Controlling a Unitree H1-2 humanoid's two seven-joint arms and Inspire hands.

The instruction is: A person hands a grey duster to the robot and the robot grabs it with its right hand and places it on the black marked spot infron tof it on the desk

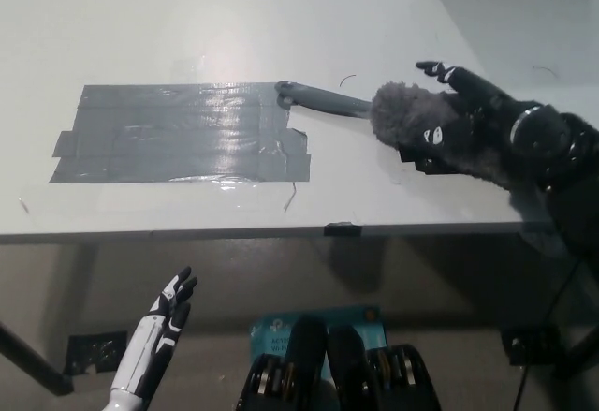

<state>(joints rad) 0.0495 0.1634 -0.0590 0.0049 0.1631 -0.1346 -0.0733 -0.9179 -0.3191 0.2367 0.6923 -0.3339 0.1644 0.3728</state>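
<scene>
Across the pale desk (187, 18) we see the grey duster (412, 116) lying on the black patch (416, 160), its handle tip touching the grey tape (178, 135). Our right hand (473, 102) rests spread over its fluff; our left hand (164, 322) hangs open below the desk edge.

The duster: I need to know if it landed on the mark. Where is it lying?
In the head view the grey duster lies on the desk's right side, fluffy head over the small black mark under the black right hand, handle tip touching the big tape patch.
</scene>
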